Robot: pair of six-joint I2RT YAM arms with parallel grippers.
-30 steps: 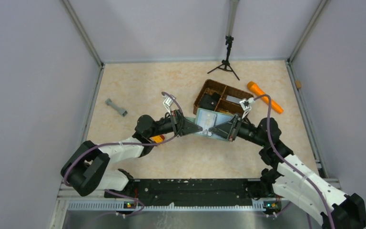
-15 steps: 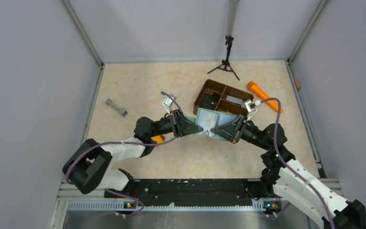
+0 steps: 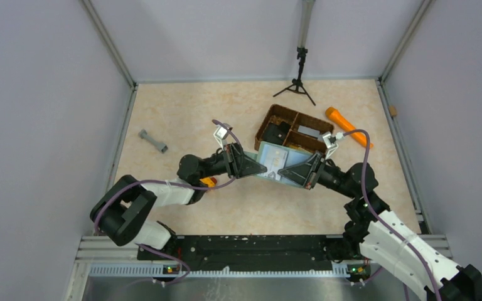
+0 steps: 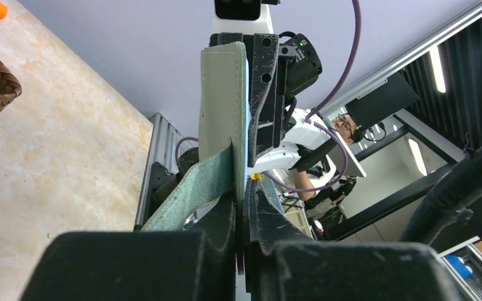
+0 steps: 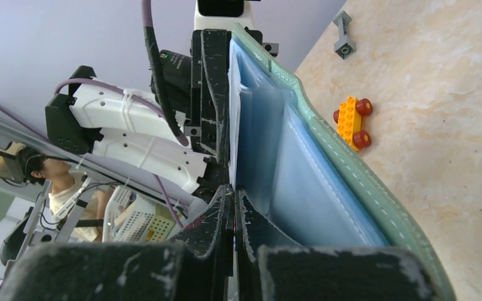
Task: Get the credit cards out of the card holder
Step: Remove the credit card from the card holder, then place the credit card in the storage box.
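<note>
Pinches from left gripper (image 3: 260, 167) and right gripper (image 3: 280, 170) on opposite edges hold the card holder (image 3: 271, 155) open beside the basket (image 3: 270, 116), exposing sleeves (image 5: 307, 200).

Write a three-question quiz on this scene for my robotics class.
1. True or false: the card holder is folded shut.
2. What lies just right of the basket? A) orange torch B) toy car C) tripod
3. Which is shut on the holder: left gripper, right gripper, or both?
Key: 1 false, it is open; 2 A; 3 both.
</note>
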